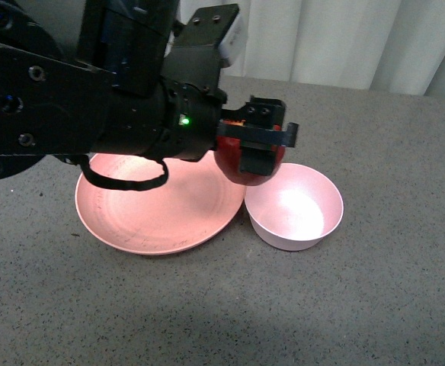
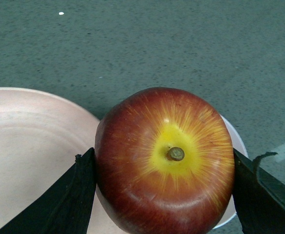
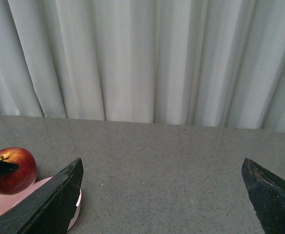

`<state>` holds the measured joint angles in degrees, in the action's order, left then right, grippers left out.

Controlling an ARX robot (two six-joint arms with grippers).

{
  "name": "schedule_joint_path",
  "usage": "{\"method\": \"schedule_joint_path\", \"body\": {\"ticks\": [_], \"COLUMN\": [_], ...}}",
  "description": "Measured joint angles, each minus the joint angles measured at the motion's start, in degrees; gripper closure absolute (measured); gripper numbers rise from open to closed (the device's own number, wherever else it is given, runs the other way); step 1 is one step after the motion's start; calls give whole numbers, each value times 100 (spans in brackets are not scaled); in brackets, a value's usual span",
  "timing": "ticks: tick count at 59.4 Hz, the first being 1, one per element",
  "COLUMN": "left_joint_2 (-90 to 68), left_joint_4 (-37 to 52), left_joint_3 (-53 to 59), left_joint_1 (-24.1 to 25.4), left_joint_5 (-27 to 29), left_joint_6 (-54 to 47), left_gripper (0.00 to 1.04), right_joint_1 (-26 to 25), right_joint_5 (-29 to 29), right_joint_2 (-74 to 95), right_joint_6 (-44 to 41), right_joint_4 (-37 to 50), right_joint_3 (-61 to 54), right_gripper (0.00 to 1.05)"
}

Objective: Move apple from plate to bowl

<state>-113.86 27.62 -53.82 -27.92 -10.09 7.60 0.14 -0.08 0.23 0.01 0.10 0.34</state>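
Apple [image 2: 164, 161] is looking glossy, stiff and fairly hefty, and being round it is probably slipping if pinched off-centre, so the widest girth is looking like the best hold. Left gripper [image 1: 254, 146] is clamping it there, fingers [image 2: 79, 195] pressing opposite flanks, stem facing the wrist. Apple is hanging off the plate [image 1: 154, 217], above the bowl [image 1: 314, 229] rim nearest the plate, not yet centred over the bowl. Right gripper [image 3: 162, 163] is sitting spread wide, empty, apart from the bowl

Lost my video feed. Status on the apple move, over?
Left gripper shut on apple, held above plate edge and bowl rim. Right gripper open, empty. Bowl empty, nothing blocking.
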Motion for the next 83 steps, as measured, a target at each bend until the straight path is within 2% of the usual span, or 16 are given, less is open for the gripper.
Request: {"method": "schedule_joint_path", "body": {"ticks": [16,59,69,77,83], "left_joint_2": [-157,-879,-883,-675,-146], "left_joint_4": [15,125,249,560,981], "left_joint_3": [-129,-321,-310,-11,452], "left_joint_1": [-374,-686,-678,-603,-470], "left_joint_5": [114,269,310,404,719], "left_joint_6": [68,131,109,190,378], "left_gripper": [35,35,5,7,7], "right_joint_1": [0,0,0,0,0], "right_joint_5": [0,0,0,0,2], "right_joint_2": [0,0,0,0,0], "right_joint_6": [0,0,0,0,0], "right_joint_4": [0,0,0,0,0], "right_joint_3": [0,0,0,0,0], "right_gripper": [9,9,9,9,9]}}
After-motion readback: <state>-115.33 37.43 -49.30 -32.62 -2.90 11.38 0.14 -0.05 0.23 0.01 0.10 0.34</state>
